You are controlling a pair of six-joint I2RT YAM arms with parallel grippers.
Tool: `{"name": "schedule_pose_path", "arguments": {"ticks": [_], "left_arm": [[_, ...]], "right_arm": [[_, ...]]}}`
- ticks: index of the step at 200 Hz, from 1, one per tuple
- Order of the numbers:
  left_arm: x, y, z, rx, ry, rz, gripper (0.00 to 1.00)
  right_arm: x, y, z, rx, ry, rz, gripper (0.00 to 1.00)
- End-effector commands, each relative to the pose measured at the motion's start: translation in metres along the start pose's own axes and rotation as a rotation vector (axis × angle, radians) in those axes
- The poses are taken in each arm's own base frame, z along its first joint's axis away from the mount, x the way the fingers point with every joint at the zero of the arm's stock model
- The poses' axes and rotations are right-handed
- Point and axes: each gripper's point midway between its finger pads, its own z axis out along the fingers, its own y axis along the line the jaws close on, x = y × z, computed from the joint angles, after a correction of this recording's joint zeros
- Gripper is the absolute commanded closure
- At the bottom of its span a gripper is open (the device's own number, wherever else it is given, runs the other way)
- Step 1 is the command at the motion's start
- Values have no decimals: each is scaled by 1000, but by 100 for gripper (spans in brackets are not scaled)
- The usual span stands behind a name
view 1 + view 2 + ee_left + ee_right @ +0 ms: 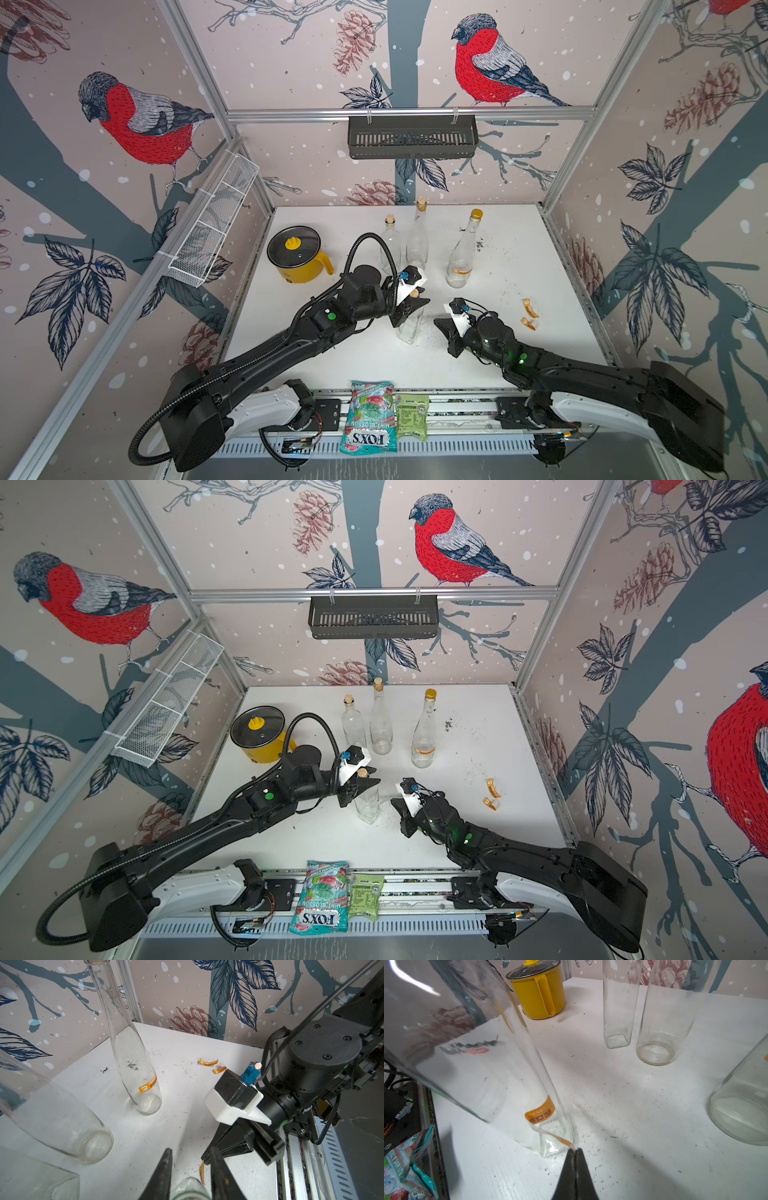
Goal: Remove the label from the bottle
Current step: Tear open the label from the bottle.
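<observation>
bottle: a square clear bottle point(409, 330) with a cork stands near the middle of the surface point(519, 257), somewhat toward the front edge.
left hand: the left hand point(191, 1174) is closed around the bottle's neck, so the bottle is steadied upright.
right hand: the right hand point(576, 1154) is closed on the free end of the label, low beside the bottle's base.
label: the orange label point(540, 1112) is partly lifted; one part is stuck to the glass near the base, and a thin strip is stretched from it to the pinching tips.
risk, tearing: the strip could be torn by a sharp or sideways pull, since it looks narrow and taut; a remnant would then be left on the glass.
risk, slipping: the end could be lost, as only a small bit appears to be pinched.
risk, tipping: the bottle could be dragged or tilted if the neck hold is overcome by the pull.
count, bottles: four are counted: the held one and three other bottles point(417, 241) toward the back edge, among them a gold-capped bottle point(461, 257).
count, labels: four are counted: the one being peeled, a second label point(148, 1085) on the gold-capped bottle, and two loose labels point(528, 308) near the right edge.
count, rest: one yellow pot point(297, 257) is seen near the left edge, and two packets point(368, 415) just beyond the front edge.
</observation>
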Motion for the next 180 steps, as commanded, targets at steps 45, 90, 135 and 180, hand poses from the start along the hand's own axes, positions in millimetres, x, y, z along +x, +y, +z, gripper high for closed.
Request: {"name": "schedule_pose_path", "arguments": {"ticks": [45, 90, 135, 180], "left_arm": [[17, -13, 1, 68, 57, 6, 100], [19, -16, 1, 79, 59, 13, 100], [17, -23, 1, 115, 54, 22, 100], [16, -27, 1, 141, 51, 27, 100]], "right_arm": [[-9, -9, 0, 41, -32, 2, 99], [-9, -13, 1, 53, -27, 0, 99], [-10, -20, 1, 81, -31, 1, 99], [-12, -24, 0, 95, -38, -2, 99]]}}
